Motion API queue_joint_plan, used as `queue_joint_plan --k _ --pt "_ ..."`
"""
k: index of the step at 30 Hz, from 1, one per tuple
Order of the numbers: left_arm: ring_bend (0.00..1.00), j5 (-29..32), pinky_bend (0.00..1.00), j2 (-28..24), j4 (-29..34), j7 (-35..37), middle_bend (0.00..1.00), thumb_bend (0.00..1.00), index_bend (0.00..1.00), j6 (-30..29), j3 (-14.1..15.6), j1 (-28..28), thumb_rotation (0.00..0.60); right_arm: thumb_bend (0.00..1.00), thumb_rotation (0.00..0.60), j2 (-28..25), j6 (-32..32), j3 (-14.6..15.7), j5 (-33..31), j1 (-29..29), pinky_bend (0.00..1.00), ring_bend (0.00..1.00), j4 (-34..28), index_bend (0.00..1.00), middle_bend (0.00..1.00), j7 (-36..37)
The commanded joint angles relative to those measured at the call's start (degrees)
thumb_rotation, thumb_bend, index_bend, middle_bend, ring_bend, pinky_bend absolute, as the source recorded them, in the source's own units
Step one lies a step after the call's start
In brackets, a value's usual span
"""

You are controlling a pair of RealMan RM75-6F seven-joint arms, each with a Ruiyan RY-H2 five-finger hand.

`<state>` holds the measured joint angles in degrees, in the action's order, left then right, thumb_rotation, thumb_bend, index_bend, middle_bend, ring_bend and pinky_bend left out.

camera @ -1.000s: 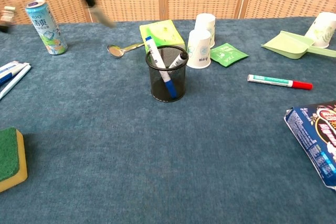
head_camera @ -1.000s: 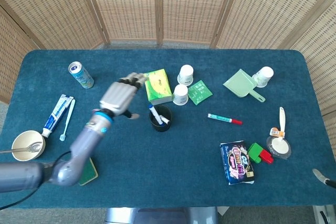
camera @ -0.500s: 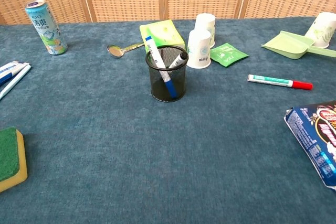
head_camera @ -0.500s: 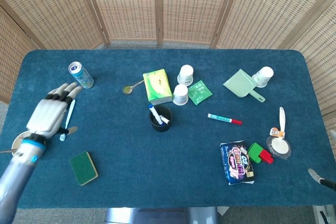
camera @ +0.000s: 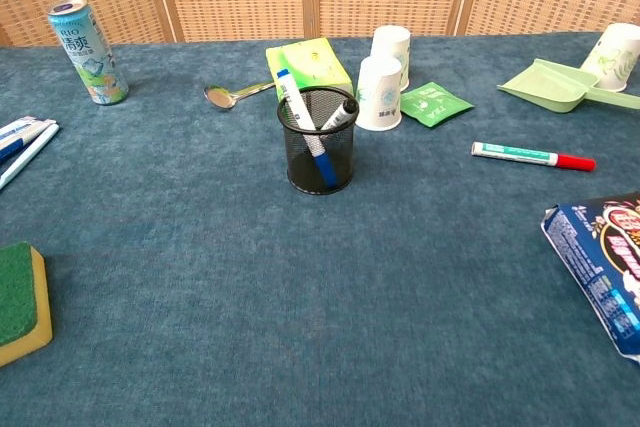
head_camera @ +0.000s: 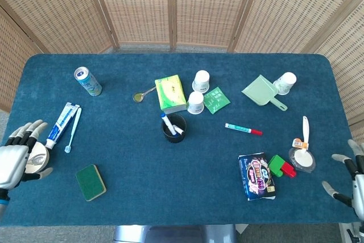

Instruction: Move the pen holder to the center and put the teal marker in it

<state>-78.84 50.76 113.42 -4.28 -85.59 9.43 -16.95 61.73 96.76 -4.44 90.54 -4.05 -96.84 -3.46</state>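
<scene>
- Black wire-mesh pen holder stands upright near the middle of the dark blue cloth-covered table. It holds two markers, one with a white barrel and blue cap and one with a black cap, both leaning against the rim.
- Teal marker with a red cap lies flat on the cloth to the right of the pen holder, well apart from it, red end pointing right. Nothing touches it.
- Left hand is at the far left edge of the table in the head view, fingers spread apart, holding nothing. It sits over a small round bowl, partly hiding it.
- Right hand is at the lower right corner of the head view, only partly in frame; the visible fingers are spread and nothing is in them.
- Neither hand appears in the chest view.
- Behind the pen holder: green tissue box, two white paper cups just beside it, a small green sachet to their right.
- Metal spoon lies left of the tissue box; light-blue drink can stands further left.
- Green-and-yellow sponge lies near the front left edge; toothpaste tube and toothbrush behind it.
- Right side: pale green dustpan, another paper cup, dark snack packet.
</scene>
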Motion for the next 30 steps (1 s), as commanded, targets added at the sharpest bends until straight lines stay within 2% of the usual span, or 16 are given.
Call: queue_joint_plan --k 1,4,7,15,19,24,30 --pt "0.00 -2.22 0.08 -0.96 -1.07 2.50 0.00 0.10 0.00 -1.46 -0.55 1.46 0.600 0.06 0.600 1.04 -1.05 0.03 0.83 1.00 0.00 0.00 -1.66 0.37 0.00 -3.02" --pt "0.00 -3.41 0.08 -2.17 -1.70 4.81 0.00 0.10 0.00 -0.95 -1.46 1.77 0.600 0.04 0.600 2.13 -4.61 -0.05 2.14 3.57 0.00 0.00 -5.90 0.38 0.00 -8.94" --pt "0.00 -4.35 0.08 -2.59 -2.35 6.43 0.00 0.10 0.00 -0.35 -2.17 1.92 0.600 0.04 0.600 3.60 -8.36 -1.03 0.73 6.05 0.00 0.00 -9.00 0.39 0.00 -14.07" --pt "0.00 -6.51 0.08 -3.24 -3.54 8.77 0.00 0.10 0.00 0.82 -3.62 2.79 0.600 0.10 0.600 8.79 -17.72 -6.66 -8.12 14.39 0.00 0.00 -14.96 0.44 0.00 -26.66" --pt "0.00 -7.99 0.08 -3.39 -3.37 8.91 0.00 0.10 0.00 1.17 -3.91 3.38 0.600 0.14 0.600 11.99 -22.26 -9.50 -15.91 18.99 0.00 0.00 -15.43 0.47 0.00 -31.75" --pt "0.00 -9.63 0.08 -3.31 -3.34 8.60 0.00 0.10 0.00 1.24 -4.14 4.15 0.600 0.19 0.600 16.18 -24.76 -11.71 -24.15 23.64 0.00 0.00 -13.97 0.44 0.00 -37.38" --pt "0.00 -10.51 0.08 -3.23 -3.51 8.62 0.00 0.10 0.00 2.32 -4.69 4.42 0.600 0.29 0.600 21.47 -25.82 -13.69 -30.75 28.60 0.00 0.00 -8.57 0.40 0.00 -39.63"
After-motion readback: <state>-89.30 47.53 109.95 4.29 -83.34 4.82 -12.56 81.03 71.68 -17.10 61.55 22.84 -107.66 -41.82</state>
